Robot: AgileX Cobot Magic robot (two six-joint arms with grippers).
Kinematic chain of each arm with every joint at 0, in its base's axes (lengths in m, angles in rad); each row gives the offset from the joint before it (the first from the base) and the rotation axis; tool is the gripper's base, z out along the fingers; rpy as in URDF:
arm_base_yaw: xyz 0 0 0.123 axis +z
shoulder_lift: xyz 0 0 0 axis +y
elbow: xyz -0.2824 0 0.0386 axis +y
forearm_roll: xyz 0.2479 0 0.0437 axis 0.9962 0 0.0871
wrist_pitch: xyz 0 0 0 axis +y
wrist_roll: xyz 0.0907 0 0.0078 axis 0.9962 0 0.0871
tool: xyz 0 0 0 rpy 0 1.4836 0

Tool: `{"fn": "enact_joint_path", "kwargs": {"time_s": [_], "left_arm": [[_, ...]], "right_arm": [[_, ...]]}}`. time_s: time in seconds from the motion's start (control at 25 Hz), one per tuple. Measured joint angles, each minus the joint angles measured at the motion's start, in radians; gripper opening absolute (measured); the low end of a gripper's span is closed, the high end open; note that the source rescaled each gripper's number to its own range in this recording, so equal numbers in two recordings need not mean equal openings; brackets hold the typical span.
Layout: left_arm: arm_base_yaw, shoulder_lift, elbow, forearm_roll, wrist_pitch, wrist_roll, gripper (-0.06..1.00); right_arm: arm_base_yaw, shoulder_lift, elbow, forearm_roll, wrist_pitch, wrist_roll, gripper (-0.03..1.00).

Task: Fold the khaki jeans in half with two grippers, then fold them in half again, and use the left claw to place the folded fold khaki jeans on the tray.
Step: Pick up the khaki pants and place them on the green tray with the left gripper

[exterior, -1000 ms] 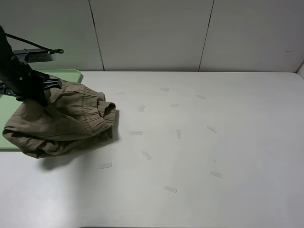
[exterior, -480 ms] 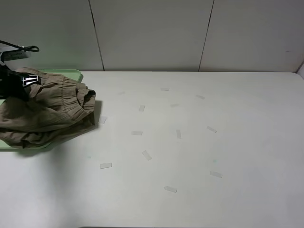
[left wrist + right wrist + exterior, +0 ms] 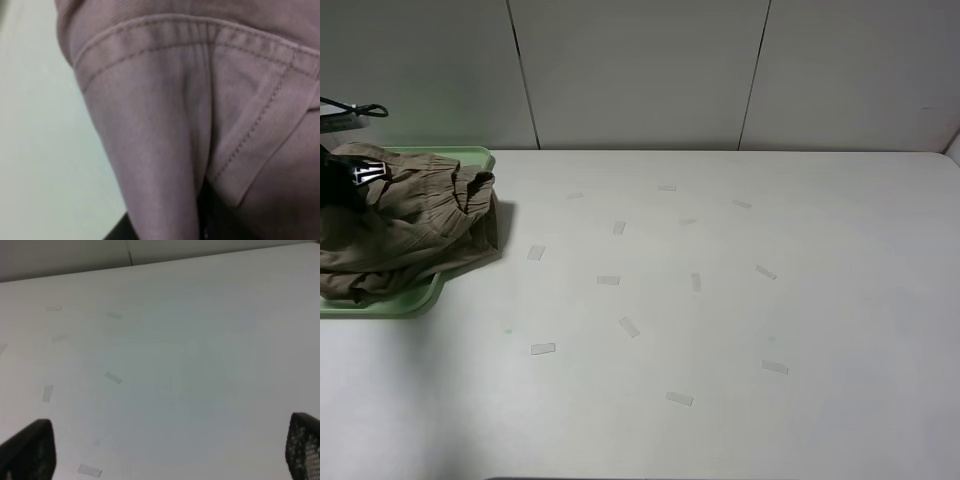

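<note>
The left claw [image 3: 345,180], clamped on the bunched khaki jeans [image 3: 405,235], holds them directly over the tray [image 3: 415,300], while the right gripper [image 3: 165,450] hangs open well away.

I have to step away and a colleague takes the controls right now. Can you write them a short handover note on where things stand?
Left claw: at the far left edge of the exterior high view, in the bunched khaki jeans; its wrist view is filled with cloth, so a grip looks likely, but the fingers are hidden.
Right gripper: open, over bare table, away from the garment.
Jeans: folded into a bundle, lying over the tray, one edge spilling past the tray's right rim.
Done: the folds, and the carry to the tray.
Left: settle the bundle inside the rim if wanted, open the left claw, pull the arm clear.
</note>
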Motion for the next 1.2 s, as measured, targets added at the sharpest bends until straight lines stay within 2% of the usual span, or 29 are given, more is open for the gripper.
{"fn": "enact_joint_path", "kwargs": {"time_s": [0.72, 0.8, 0.84, 0.92, 1.0, 1.08, 1.2], "left_arm": [[0.07, 0.001, -0.007, 0.007, -0.052, 0.05, 0.06], [0.07, 0.001, -0.007, 0.007, -0.058, 0.038, 0.15], [0.07, 0.001, -0.007, 0.005, -0.064, 0.024, 0.26], [0.072, 0.001, -0.008, 0.0, -0.077, 0.009, 0.59], [0.073, 0.001, -0.008, -0.003, -0.081, 0.007, 0.83], [0.073, -0.001, -0.008, -0.003, -0.083, 0.007, 0.93], [0.073, -0.028, -0.008, -0.003, -0.074, 0.007, 0.98]], "right_arm": [[0.0, 0.0, 0.0, 0.0, 0.0, 0.0, 1.0], [0.0, 0.0, 0.0, 0.0, 0.0, 0.0, 1.0], [0.0, 0.0, 0.0, 0.0, 0.0, 0.0, 1.0], [0.0, 0.0, 0.0, 0.0, 0.0, 0.0, 1.0], [0.0, 0.0, 0.0, 0.0, 0.0, 0.0, 1.0], [0.0, 0.0, 0.0, 0.0, 0.0, 0.0, 1.0], [0.0, 0.0, 0.0, 0.0, 0.0, 0.0, 1.0]]}}
